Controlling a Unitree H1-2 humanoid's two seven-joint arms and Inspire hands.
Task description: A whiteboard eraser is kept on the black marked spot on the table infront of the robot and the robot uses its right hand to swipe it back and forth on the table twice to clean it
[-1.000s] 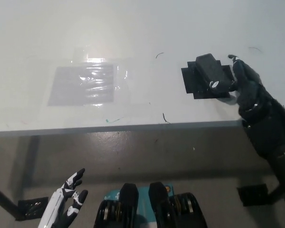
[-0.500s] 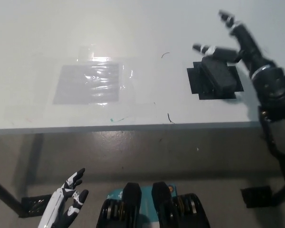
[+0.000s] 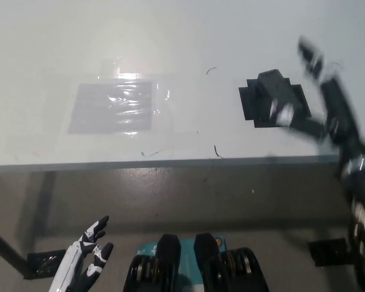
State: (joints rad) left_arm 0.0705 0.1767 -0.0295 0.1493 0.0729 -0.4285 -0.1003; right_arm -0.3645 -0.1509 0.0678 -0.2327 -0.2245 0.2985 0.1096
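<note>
The black whiteboard eraser (image 3: 278, 91) lies on the black marked spot (image 3: 255, 109) at the right of the white table. My black right hand (image 3: 325, 103) hovers just right of the eraser, blurred by motion, with fingers spread apart. One finger (image 3: 309, 53) points up and away, and another (image 3: 295, 118) reaches toward the eraser's near right corner. The hand holds nothing. My white left hand (image 3: 85, 255) rests at the lower left, below the table's edge, fingers apart.
A grey patch under shiny clear film (image 3: 115, 106) lies left of centre on the table. Small pen marks (image 3: 216, 151) sit near the table's front edge (image 3: 170, 163). A black object (image 3: 327, 250) lies on the floor at the lower right.
My right hand left the eraser's right side, swung up past it with fingers spread, and has now risen high on its right. The eraser has stayed on the spot.
</note>
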